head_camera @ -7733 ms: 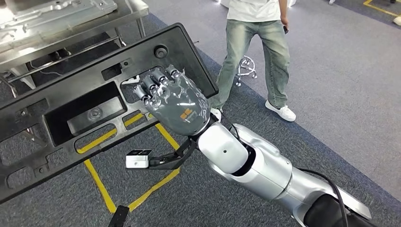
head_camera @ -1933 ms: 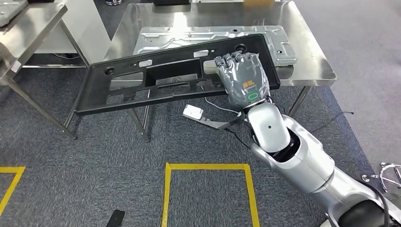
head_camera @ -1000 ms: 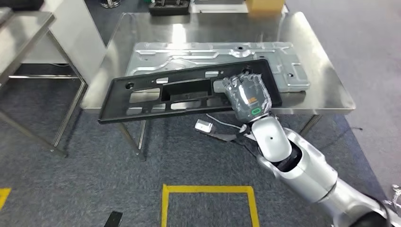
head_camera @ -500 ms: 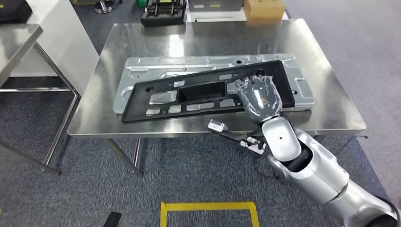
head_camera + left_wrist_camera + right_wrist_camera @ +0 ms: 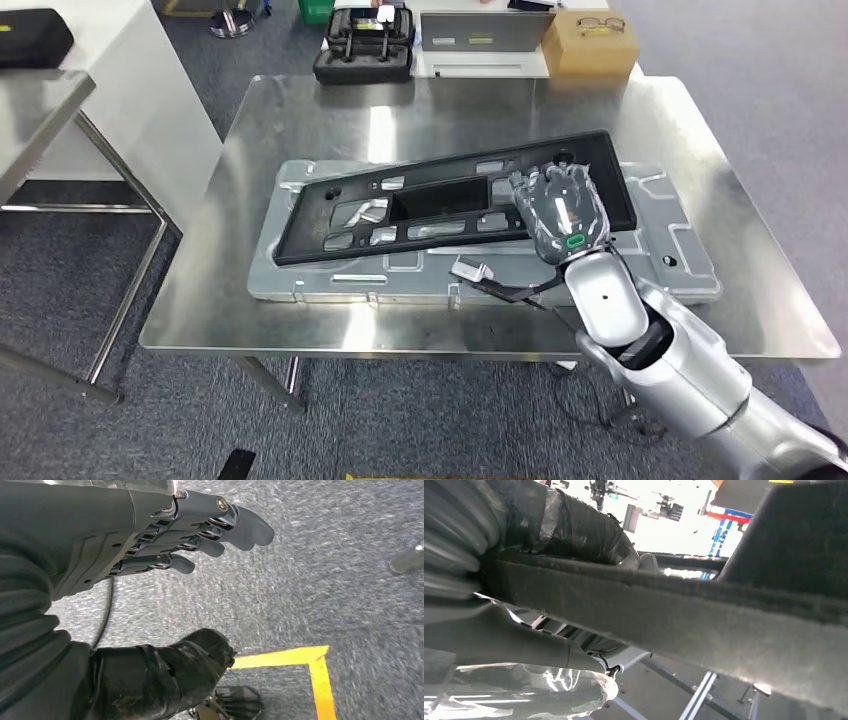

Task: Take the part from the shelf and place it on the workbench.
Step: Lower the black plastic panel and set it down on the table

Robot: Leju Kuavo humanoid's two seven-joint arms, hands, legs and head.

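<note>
The desk (image 5: 300,330) now fills more of the head view. The black part (image 5: 450,205) has come over it, above the silver panel (image 5: 400,275). Right hand (image 5: 562,210) still clamps its end; left hand (image 5: 165,535) hangs empty, fingers apart.

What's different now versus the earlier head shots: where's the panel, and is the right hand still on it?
The robot turned and walked up to the steel workbench. The black panel, once held over the carpet, now hangs over the grey metal plate on the bench. The right hand still grips the panel's right end; no release yet.
</note>
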